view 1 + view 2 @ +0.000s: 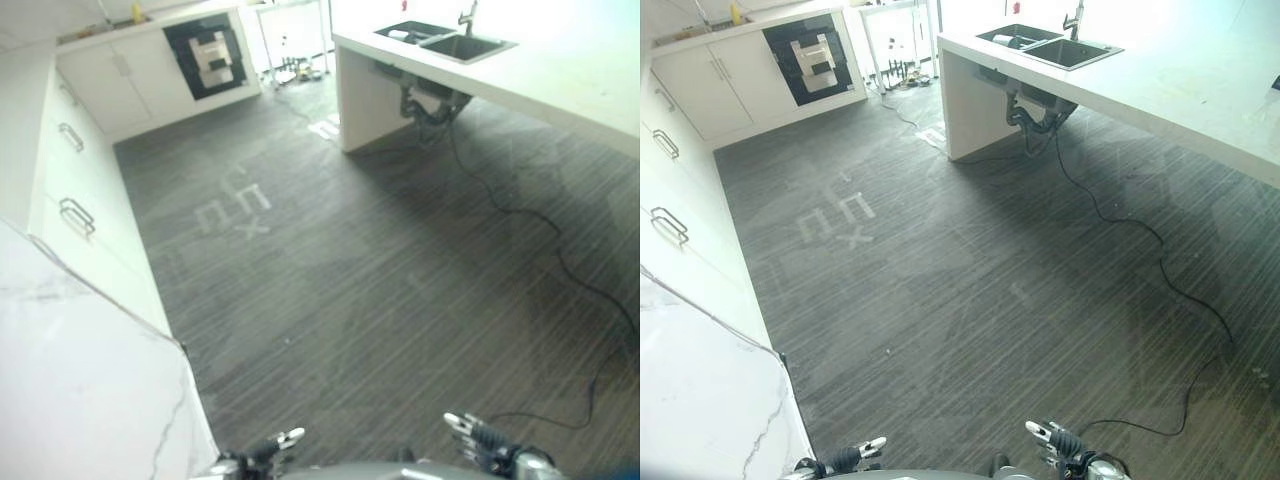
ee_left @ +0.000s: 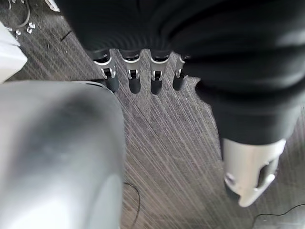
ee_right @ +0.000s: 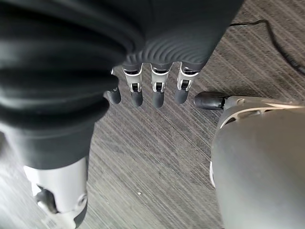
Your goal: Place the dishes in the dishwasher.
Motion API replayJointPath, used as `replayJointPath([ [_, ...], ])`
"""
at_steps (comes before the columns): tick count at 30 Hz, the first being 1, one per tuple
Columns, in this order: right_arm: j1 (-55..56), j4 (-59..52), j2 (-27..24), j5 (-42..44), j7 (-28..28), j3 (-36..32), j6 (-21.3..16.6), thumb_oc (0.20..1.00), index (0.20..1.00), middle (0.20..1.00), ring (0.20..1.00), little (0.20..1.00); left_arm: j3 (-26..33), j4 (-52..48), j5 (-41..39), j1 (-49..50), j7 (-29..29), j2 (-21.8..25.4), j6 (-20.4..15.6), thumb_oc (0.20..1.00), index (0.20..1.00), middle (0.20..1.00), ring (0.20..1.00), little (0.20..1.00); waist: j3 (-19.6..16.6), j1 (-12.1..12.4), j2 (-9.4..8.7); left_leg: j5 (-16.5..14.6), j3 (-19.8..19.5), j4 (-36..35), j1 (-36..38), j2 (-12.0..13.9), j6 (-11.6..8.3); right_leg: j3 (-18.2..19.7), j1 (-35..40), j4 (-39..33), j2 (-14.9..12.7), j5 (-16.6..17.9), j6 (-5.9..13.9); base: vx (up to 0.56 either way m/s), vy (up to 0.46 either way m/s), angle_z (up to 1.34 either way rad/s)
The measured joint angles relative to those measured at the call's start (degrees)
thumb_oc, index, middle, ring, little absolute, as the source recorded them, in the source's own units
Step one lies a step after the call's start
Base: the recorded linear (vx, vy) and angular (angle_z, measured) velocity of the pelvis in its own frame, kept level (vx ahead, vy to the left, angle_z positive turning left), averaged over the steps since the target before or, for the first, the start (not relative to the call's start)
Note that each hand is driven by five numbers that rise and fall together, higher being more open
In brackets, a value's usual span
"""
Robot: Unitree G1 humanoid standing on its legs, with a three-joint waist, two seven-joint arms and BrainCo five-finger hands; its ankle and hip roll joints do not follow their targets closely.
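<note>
In the left eye view we stand on a dark striped floor [image 1: 380, 290] with both hands low at the frame's bottom: the left hand [image 1: 268, 448] at about 7 o'clock, the right hand [image 1: 478, 436] at about 5 o'clock, each carrying nothing; a white marble counter [image 1: 80, 390] lies at 8 o'clock, white drawers [image 1: 75, 170] run up toward 10 o'clock, and a sink [image 1: 445, 42] is set in a white island [image 1: 560, 80] at 1 o'clock; a dark built-in appliance [image 1: 208, 55] at 11 o'clock may be the dishwasher, though we cannot confirm it.

In the right eye view something pale rests in the sink's left basin [image 1: 1015, 38]; we judge this may be the dishes, too small to tell.

In the left wrist view the fingers [image 2: 135, 78] hang straight and relaxed over bare floor; the hand is released.

In the right wrist view the fingers [image 3: 157, 88] likewise hang loose, released, nothing between them and the thumb.

We expect dishes to be stiff, smooth, slippery if wet, and breakable; we would pinch a plate by its rim, thumb opposing fingers.
</note>
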Motion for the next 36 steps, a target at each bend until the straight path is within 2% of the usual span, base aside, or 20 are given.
replayJointPath([
  [5,-0.11,-0.05,0.14,0.02,0.05,0.09,-0.25,1.000,1.000,1.000,1.000,1.000,-0.10,-0.08,0.10,-0.37,-0.07,-0.14,-1.42,1.000,1.000,1.000,1.000,1.000,0.07,0.02,0.02,0.06,-0.34,-0.13,-1.02,0.03,0.01,-0.13,-0.86,0.01,0.04,0.03,-0.38,-0.01,-0.005,0.01],
  [13,-0.73,-2.30,0.11,0.25,-1.44,0.07,-2.52,1.000,1.000,1.000,1.000,1.000,-0.68,-1.29,0.10,-1.04,5.65,-2.06,-5.40,1.000,1.000,1.000,1.000,1.000,2.22,-0.11,0.87,0.44,-2.94,1.48,-2.50,0.40,-0.99,-1.63,-0.83,0.11,0.54,-1.47,-0.05,-0.01,-0.090,0.15],
  [14,-2.24,-2.52,-0.26,0.51,-1.29,0.14,-2.54,1.000,1.000,1.000,1.000,1.000,0.12,-1.69,0.07,-1.13,7.44,-2.29,-6.42,1.000,1.000,1.000,1.000,1.000,3.96,-0.01,1.23,0.02,-3.13,3.86,-3.54,0.87,-2.25,-1.38,-1.11,0.52,1.39,-2.58,-1.64,0.05,-0.181,0.26],
  [16,-4.86,-2.27,0.17,1.26,-1.10,0.19,-2.65,1.000,1.000,1.000,1.000,1.000,3.36,-0.83,-0.13,-3.03,8.30,-1.84,-9.64,1.000,1.000,1.000,1.000,1.000,7.05,0.26,-2.32,0.37,-3.56,21.18,-13.43,-0.42,-4.54,1.35,-5.08,5.99,-1.12,-5.36,-4.04,0.05,-0.138,0.19],
  [17,-5.24,-2.32,0.14,1.27,-1.10,0.12,-2.66,1.000,1.000,1.000,1.000,1.000,4.53,-0.44,-0.26,-3.49,8.78,-1.73,-10.31,1.000,1.000,1.000,1.000,1.000,7.99,1.49,-3.72,2.95,-3.73,31.22,-19.01,-0.52,-7.56,1.81,-4.80,6.36,-1.63,-5.60,-4.63,0.14,-0.024,0.02],
  [18,-5.67,-2.19,-0.13,1.29,-1.10,0.02,-2.92,1.000,1.000,1.000,1.000,1.000,4.85,-0.62,-1.60,-3.49,8.94,-1.55,-10.96,1.000,1.000,1.000,1.000,1.000,8.61,2.00,-4.01,5.42,-4.46,40.15,-24.51,-0.40,-7.70,1.85,-4.85,7.10,-1.42,-5.86,-5.46,0.28,0.052,-0.01],
  [19,-5.92,-1.79,-0.31,1.27,-1.09,0.04,-3.00,1.000,1.000,1.000,1.000,1.000,4.58,-1.28,-2.18,-3.47,8.95,-1.25,-11.57,1.000,1.000,1.000,1.000,1.000,9.15,2.40,-3.60,5.05,-4.78,44.77,-28.14,-0.22,-7.14,1.84,-5.00,7.84,-0.96,-6.45,-5.78,0.32,0.085,-0.02],
  [20,-6.67,-0.85,-0.34,1.25,-0.89,0.05,-3.29,1.000,1.000,1.000,1.000,1.000,4.48,-2.32,-2.20,-3.11,8.80,-1.17,-12.03,1.000,1.000,1.000,1.000,1.000,9.68,2.75,-3.18,4.31,-4.38,41.22,-29.22,-0.48,-6.55,2.07,-4.98,8.14,-0.78,-6.75,-5.98,0.39,0.115,-0.24],
  [21,-7.40,0.36,-0.30,1.16,-0.25,0.05,-3.57,1.000,1.000,1.000,1.000,1.000,4.54,-2.53,-2.19,-2.97,8.58,-1.40,-12.28,1.000,1.000,1.000,1.000,1.000,10.54,3.23,-2.57,4.54,-3.22,29.78,-27.62,0.12,-6.31,2.36,-4.03,7.69,0.07,-6.89,-5.77,0.66,0.282,-0.38],
  [22,-7.21,0.33,-0.12,1.14,0.12,0.21,-3.79,1.000,1.000,1.000,1.000,1.000,4.41,-1.63,-2.19,-2.11,8.52,-2.20,-12.09,1.000,1.000,1.000,1.000,1.000,11.35,3.03,0.70,7.36,-2.97,11.15,-24.45,3.67,-7.74,2.01,-0.37,6.72,3.85,-7.64,-6.39,0.65,0.306,-0.34],
  [24,-6.72,-0.02,0.17,1.16,0.13,0.66,-4.01,1.000,1.000,1.000,1.000,1.000,4.67,0.35,-2.15,-2.52,8.37,-2.64,-11.70,1.000,1.000,1.000,1.000,1.000,11.53,3.63,0.87,7.92,-1.32,3.43,-24.25,6.86,-8.03,1.31,1.45,7.75,5.08,-9.37,-4.68,0.50,0.289,-0.20],
  [26,-4.78,-0.02,-0.36,1.12,-0.03,0.58,-4.48,1.000,1.000,1.000,1.000,1.000,4.83,1.11,-2.16,-2.39,8.27,-1.94,-11.38,1.000,1.000,1.000,1.000,1.000,11.34,3.16,-0.68,7.78,2.49,7.36,-23.26,9.04,-6.71,1.44,5.40,8.12,4.63,-12.56,-3.25,0.44,0.374,-0.06],
  [28,-3.88,0.41,-0.73,1.12,-0.50,-0.07,-5.23,1.000,1.000,1.000,1.000,1.000,5.18,0.99,-2.14,-2.60,8.18,-1.66,-11.59,1.000,1.000,1.000,1.000,1.000,10.79,2.57,-1.81,6.71,5.64,8.13,-19.84,7.44,-5.08,2.36,8.42,7.36,3.66,-13.57,-2.00,0.44,0.403,-0.13],
  [29,-4.65,1.93,-0.34,1.12,-0.60,-0.26,-5.26,1.000,1.000,1.000,1.000,1.000,5.15,1.25,-2.09,-2.98,8.17,-1.28,-11.81,1.000,1.000,1.000,1.000,1.000,10.42,3.20,-3.29,6.86,5.59,5.91,-17.18,3.24,-2.38,3.44,9.60,6.70,1.56,-14.51,-0.42,0.41,0.348,-0.44],
  [30,-5.09,2.46,-0.32,1.11,-0.53,-0.33,-5.44,1.000,1.000,1.000,1.000,1.000,5.09,1.72,-2.08,-3.05,8.18,-1.26,-11.87,1.000,1.000,1.000,1.000,1.000,9.89,3.15,-3.40,7.69,4.95,2.01,-14.46,0.03,0.85,3.67,10.36,7.44,0.33,-15.37,1.02,0.31,0.318,-0.51],
  [31,-4.90,1.93,-0.17,1.11,-0.59,-0.73,-5.87,1.000,1.000,1.000,1.000,1.000,4.60,1.91,-2.05,-3.31,8.25,-1.24,-11.86,1.000,1.000,1.000,1.000,1.000,9.28,3.00,-3.05,11.29,4.10,-0.35,-11.52,-1.12,4.81,3.67,10.88,10.17,-0.08,-16.51,2.87,0.31,0.409,-0.26],
  [32,-4.26,1.08,0.54,1.12,-0.57,-0.97,-6.10,1.000,1.000,1.000,1.000,1.000,4.41,1.82,-2.05,-3.67,8.26,-0.90,-11.83,1.000,1.000,1.000,1.000,1.000,8.87,2.95,-4.17,11.04,4.72,0.02,-9.89,-2.02,6.74,3.05,11.09,13.17,-1.35,-16.53,3.00,0.29,0.414,-0.04],
  [34,-2.04,-1.97,1.70,1.24,-0.83,-1.56,-6.70,1.000,1.000,1.000,1.000,1.000,3.89,1.15,-2.06,-5.15,8.17,-0.11,-11.81,1.000,1.000,1.000,1.000,1.000,6.71,2.78,-5.15,8.43,4.68,0.08,-7.72,-3.49,7.58,1.64,5.28,29.16,-4.34,-15.85,4.02,0.26,0.372,0.20],
  [35,-1.15,-5.07,2.32,1.29,-1.53,-1.83,-7.61,1.000,1.000,1.000,1.000,1.000,2.45,0.50,-2.04,-6.90,8.25,0.82,-11.86,1.000,1.000,1.000,1.000,1.000,6.35,1.81,-5.58,5.93,3.34,1.34,-7.03,-5.01,8.66,2.00,-3.41,47.53,-8.51,-11.92,5.25,0.24,0.285,0.35],
  [36,-1.01,-6.33,2.59,1.25,-1.61,-1.74,-7.68,1.000,1.000,1.000,1.000,1.000,2.16,-0.09,-2.05,-7.21,8.22,1.25,-11.89,1.000,1.000,1.000,1.000,1.000,6.27,1.58,-5.71,4.70,3.11,2.38,-7.01,-5.66,9.33,2.93,-7.14,54.10,-10.05,-10.93,5.84,0.24,0.195,0.34],
])
